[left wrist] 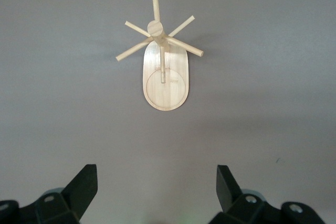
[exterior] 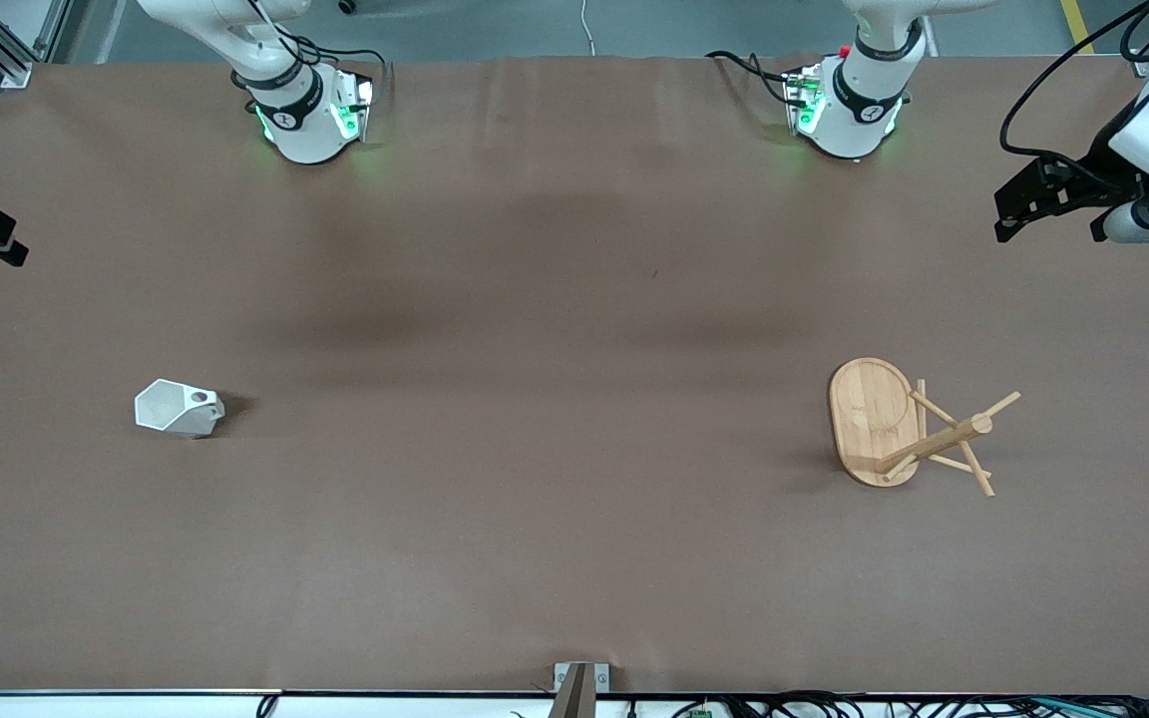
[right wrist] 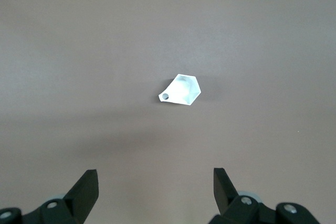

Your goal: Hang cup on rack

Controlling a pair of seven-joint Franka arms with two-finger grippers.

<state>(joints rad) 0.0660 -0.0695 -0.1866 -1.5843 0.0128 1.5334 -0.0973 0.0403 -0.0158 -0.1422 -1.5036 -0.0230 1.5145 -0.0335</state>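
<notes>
On the table (exterior: 555, 558), toward the right arm's end, the cup (exterior: 179, 408) lies on its side, its open mouth turned toward the table's edge at that end and its pierced handle on the side facing the rack. At about the same depth, well apart toward the left arm's end, the rack (exterior: 909, 427) stands on its oval base with pegs fanning out from the post. Nothing is held yet.

Both grippers are high above the table. The right gripper (right wrist: 155, 195) hangs over the cup with its jaws spread wide and empty; the left gripper (left wrist: 156, 192) hangs likewise over the rack, jaws wide, and waits.

The step in hand looks to be the reach for the cup. To do it well, I would bring the right gripper straight down and close across the cup's faceted body, on two flat faces that oppose each other, so it cannot twist out. The handle should stay free of the fingers, since its hole must later slide onto a peg. A tipped cup may roll or skid, so close gently and centred.
</notes>
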